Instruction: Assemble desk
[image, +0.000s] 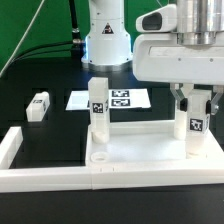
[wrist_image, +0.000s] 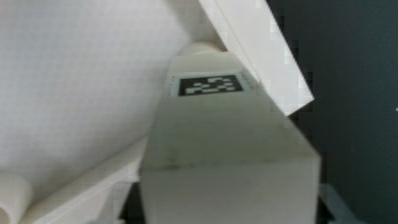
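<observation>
Now claw (image: 195, 104) pinching upright leg (image: 196, 128), standing on tabletop (image: 140, 148) corner, exterior view's right.

The glossy white rounded arm column (image: 106, 30) shows a dark joint seam. Its boxy white wrist housing (image: 172, 55) ends in a pale-fingered gripper (image: 195, 104).

My gripper (image: 194, 100) hangs over the near corner of the tabletop (image: 140, 152) on the exterior view's right. Its fingers (image: 179, 99) are closed on the top of an upright leg (image: 195, 126) that stands in that corner. A second leg (image: 98, 106) stands upright in the far corner on the exterior view's left. A loose leg (image: 38, 105) lies on the black table (image: 40, 128), well apart to that side. The marker board (image: 118, 98) lies farther back, and the border frame (image: 18, 150) runs along the near side.
</observation>
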